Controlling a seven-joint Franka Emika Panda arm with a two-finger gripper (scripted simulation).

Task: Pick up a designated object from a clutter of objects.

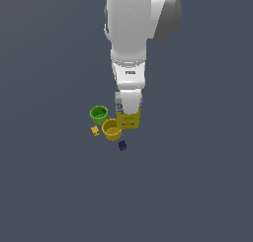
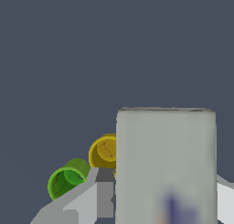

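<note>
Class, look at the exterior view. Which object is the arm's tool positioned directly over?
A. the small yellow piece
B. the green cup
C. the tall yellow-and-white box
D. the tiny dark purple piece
C. The tool sits right over the yellow-and-white box, while the green cup, purple piece and small yellow piece lie apart from it.

The white arm (image 1: 132, 33) is extended straight downward, wrist vertical. The gripper (image 1: 129, 112) is lowered with its fingers (image 2: 98, 198) spread on either side of the box (image 2: 165, 163).
</note>
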